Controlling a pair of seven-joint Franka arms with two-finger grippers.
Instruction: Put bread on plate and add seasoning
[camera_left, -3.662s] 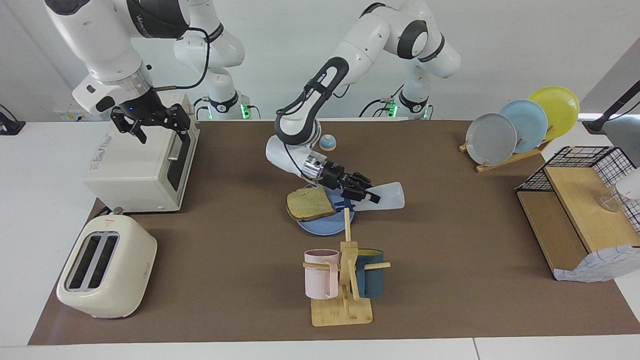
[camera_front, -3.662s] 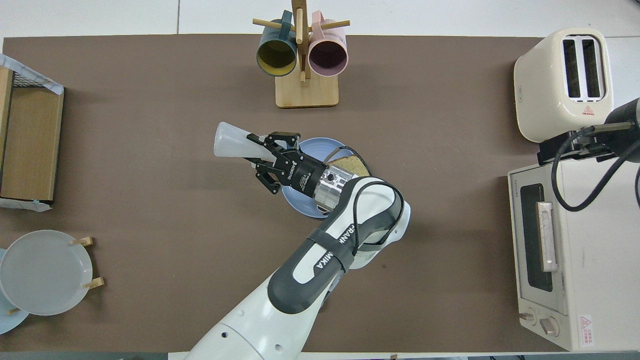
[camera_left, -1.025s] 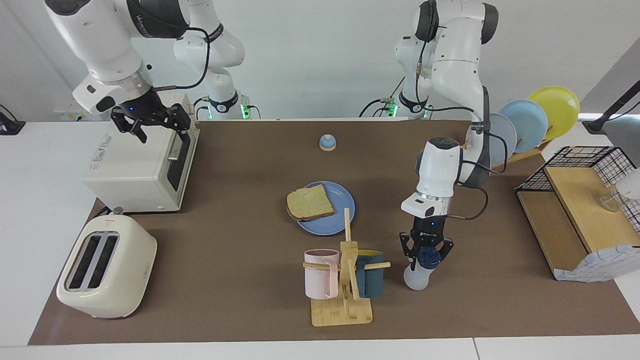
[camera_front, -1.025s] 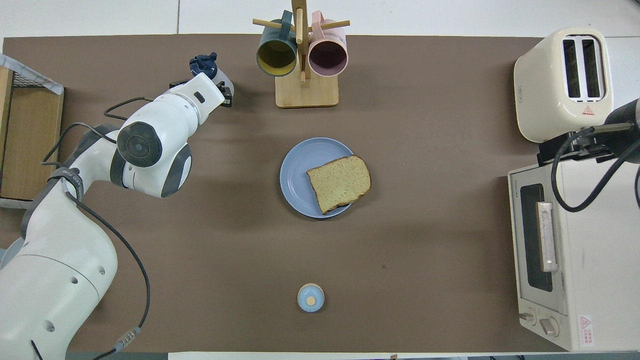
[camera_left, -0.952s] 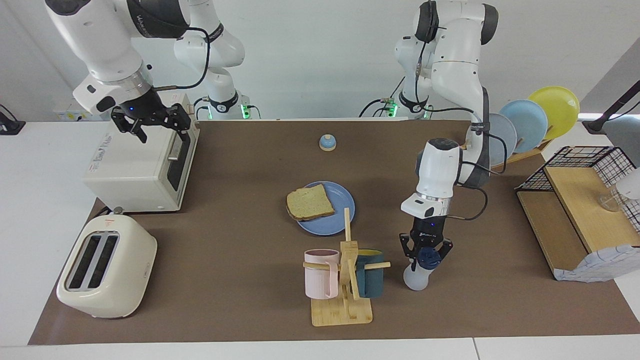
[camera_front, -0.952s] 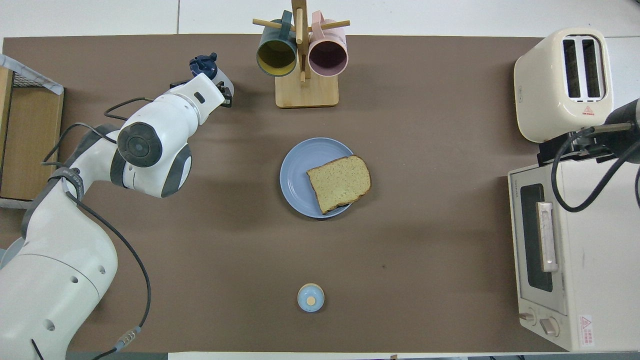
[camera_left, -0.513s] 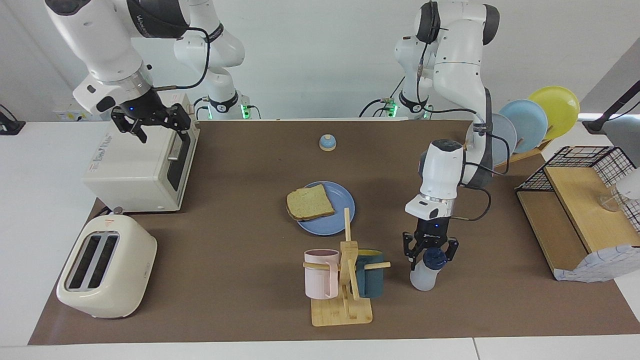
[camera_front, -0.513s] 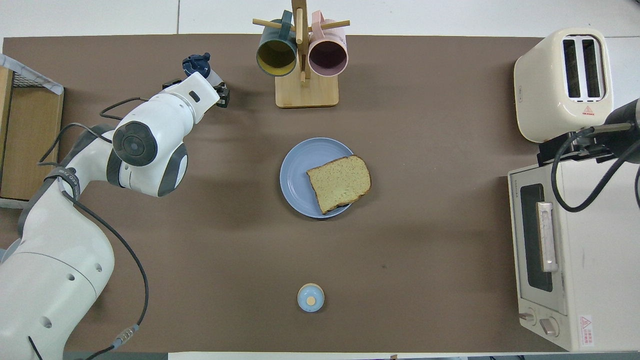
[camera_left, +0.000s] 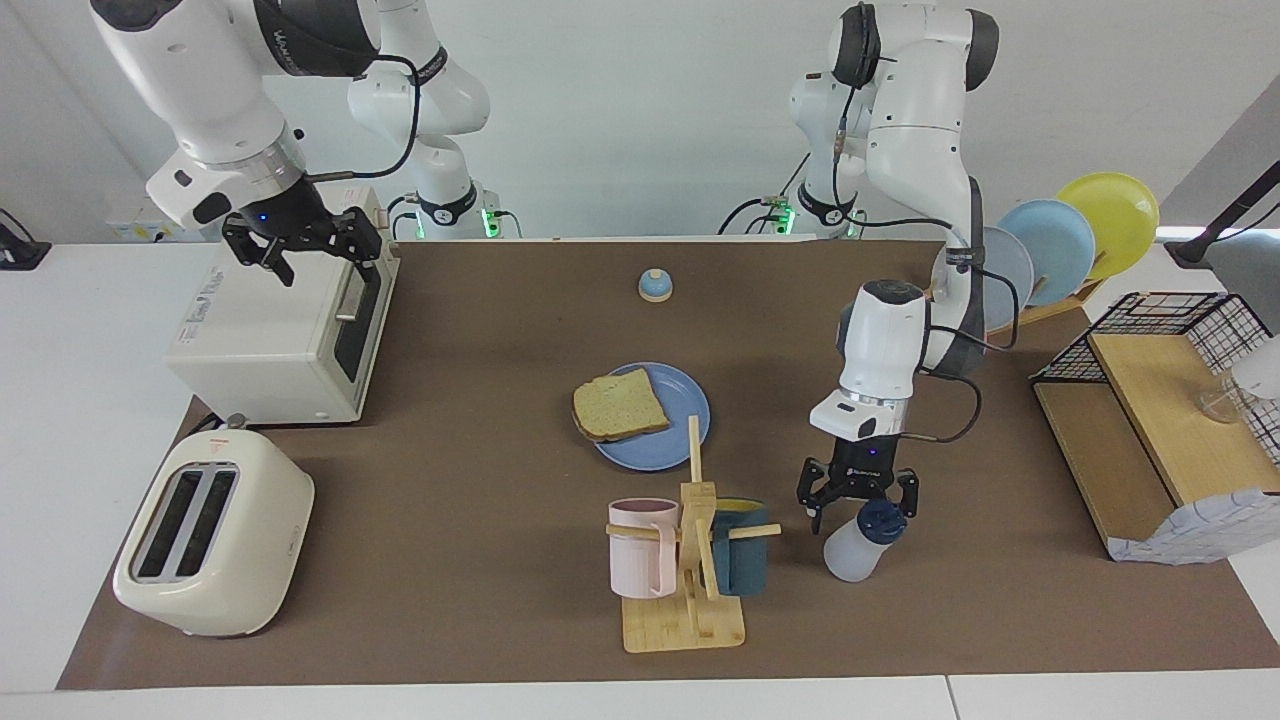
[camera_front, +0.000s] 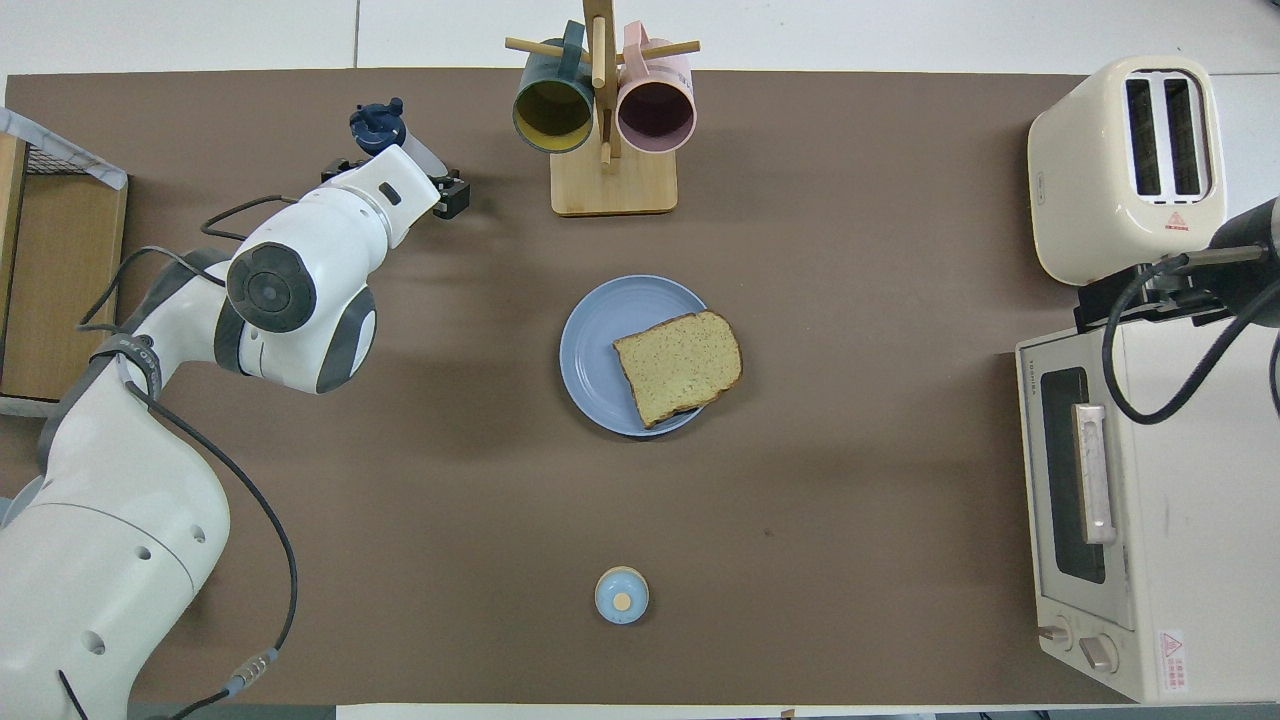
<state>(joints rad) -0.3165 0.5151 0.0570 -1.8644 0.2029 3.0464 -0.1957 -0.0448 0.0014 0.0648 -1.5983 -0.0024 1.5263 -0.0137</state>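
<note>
The bread (camera_left: 620, 405) lies on the blue plate (camera_left: 682, 440) in the middle of the table, overhanging its rim; both show in the overhead view, the bread (camera_front: 679, 366) on the plate (camera_front: 595, 340). The seasoning bottle (camera_left: 852, 550) rests on the table beside the mug rack, tilted with its navy cap (camera_front: 376, 122) toward the left arm's end. My left gripper (camera_left: 858, 498) is open around the bottle and does not grip it. My right gripper (camera_left: 300, 245) waits open over the toaster oven.
A wooden mug rack (camera_left: 690, 610) with a pink and a teal mug stands close to the bottle. A blue-domed bell (camera_left: 655, 286), a toaster oven (camera_left: 270, 340), a toaster (camera_left: 210, 535), an upright plate rack (camera_left: 1040, 250) and a wooden shelf with a wire basket (camera_left: 1150, 420) ring the table.
My left gripper carried the bottle from over the plate to beside the mug rack, set it down and opened. The bottle now leans toward the left arm's end. The right arm has not moved.
</note>
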